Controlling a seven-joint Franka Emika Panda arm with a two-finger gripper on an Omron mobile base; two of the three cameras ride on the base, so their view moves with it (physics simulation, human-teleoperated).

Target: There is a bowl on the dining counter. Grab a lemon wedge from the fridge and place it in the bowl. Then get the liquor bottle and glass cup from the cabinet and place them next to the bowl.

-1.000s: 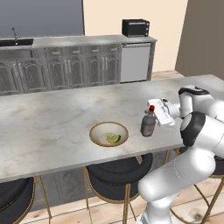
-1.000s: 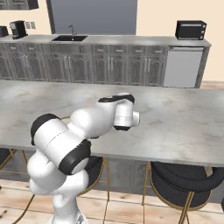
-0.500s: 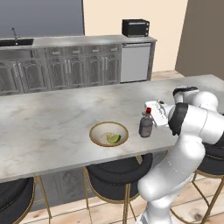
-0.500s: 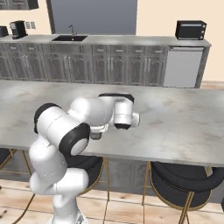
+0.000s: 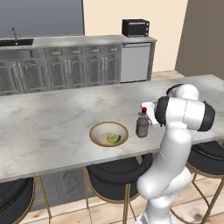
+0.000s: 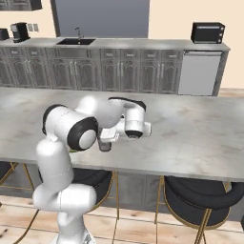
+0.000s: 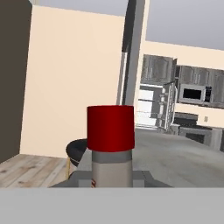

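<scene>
White arm folded low over marble dining counter (image 5: 52, 127), pincer (image 5: 147, 114) clamped on upright liquor bottle (image 5: 142, 125) beside bowl (image 5: 109, 133)

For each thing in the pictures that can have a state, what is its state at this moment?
liquor bottle: upright on the dining counter, beside the bowl, red cap on
gripper: shut on the liquor bottle's neck
bowl: upright, holds the lemon wedge
fridge: door open, pale shelves showing

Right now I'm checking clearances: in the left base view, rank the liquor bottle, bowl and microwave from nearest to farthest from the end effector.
1. Liquor bottle, in the end effector on the dining counter.
2. Bowl, to the bottle's left, holding the lemon wedge.
3. Microwave, on the far back counter.
</scene>
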